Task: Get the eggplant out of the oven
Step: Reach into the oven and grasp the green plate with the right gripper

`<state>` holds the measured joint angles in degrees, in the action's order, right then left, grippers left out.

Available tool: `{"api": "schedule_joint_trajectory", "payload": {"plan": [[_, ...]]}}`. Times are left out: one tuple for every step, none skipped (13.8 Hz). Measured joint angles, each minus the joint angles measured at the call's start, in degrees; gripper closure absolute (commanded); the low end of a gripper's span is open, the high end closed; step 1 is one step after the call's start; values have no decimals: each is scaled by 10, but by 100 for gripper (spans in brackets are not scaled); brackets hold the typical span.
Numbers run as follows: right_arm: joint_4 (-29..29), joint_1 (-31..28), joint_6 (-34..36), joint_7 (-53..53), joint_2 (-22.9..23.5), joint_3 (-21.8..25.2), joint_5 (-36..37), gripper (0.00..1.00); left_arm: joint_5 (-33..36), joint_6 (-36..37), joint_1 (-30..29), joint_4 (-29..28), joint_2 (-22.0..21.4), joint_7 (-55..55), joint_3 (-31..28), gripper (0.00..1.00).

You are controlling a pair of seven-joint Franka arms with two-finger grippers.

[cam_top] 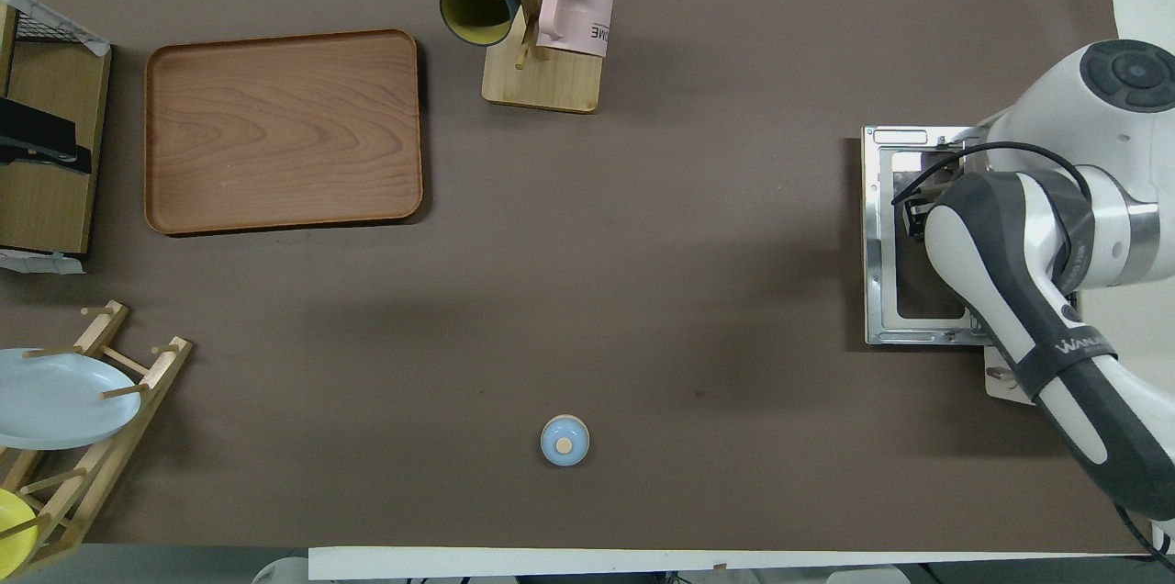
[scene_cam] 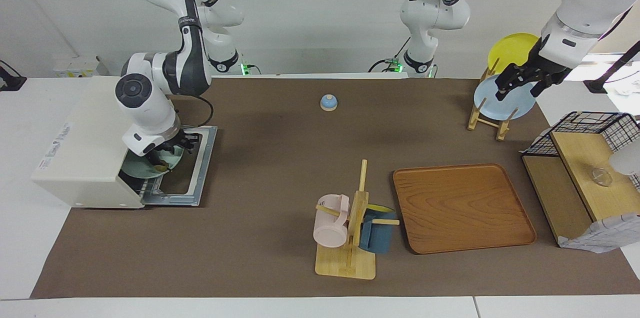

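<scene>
The cream-white oven (scene_cam: 80,158) stands at the right arm's end of the table with its glass door (scene_cam: 200,168) dropped open flat; the door also shows in the overhead view (cam_top: 886,290). A pale green plate (scene_cam: 137,168) lies on the rack in the oven's mouth. Only a small brownish tip (scene_cam: 161,167) that may be the eggplant's stem shows on the plate; the rest of the eggplant is hidden by my hand. My right gripper (scene_cam: 172,150) reaches into the oven's mouth over the plate. My left gripper (scene_cam: 520,88) waits, open and empty, near the wire-basket shelf.
A small blue bell (scene_cam: 328,102) sits mid-table near the robots. A mug tree (scene_cam: 350,228) with a pink and a blue mug stands beside a wooden tray (scene_cam: 462,208). A plate rack (scene_cam: 492,118) and a wire-basket shelf (scene_cam: 585,168) stand at the left arm's end.
</scene>
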<state>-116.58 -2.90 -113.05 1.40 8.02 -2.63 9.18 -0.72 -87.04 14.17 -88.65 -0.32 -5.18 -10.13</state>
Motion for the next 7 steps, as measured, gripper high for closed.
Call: {"api": "schedule_joint_trajectory", "payload": {"plan": [[-5,0,-2,0,-3,0,7,91,0,0,0,0,0,0,0,0],[-8,1,-2,2,-4,0,18,99,0,0,0,0,0,0,0,0],[-9,2,-1,5,-6,-1,31,100,0,0,0,0,0,0,0,0],[-8,8,1,7,-8,-2,46,100,0,0,0,0,0,0,0,0],[-4,25,7,7,-11,-2,57,100,0,0,0,0,0,0,0,0],[8,54,18,1,-12,-2,59,100,0,0,0,0,0,0,0,0],[27,95,37,-24,-11,-4,59,100,0,0,0,0,0,0,0,0]]}}
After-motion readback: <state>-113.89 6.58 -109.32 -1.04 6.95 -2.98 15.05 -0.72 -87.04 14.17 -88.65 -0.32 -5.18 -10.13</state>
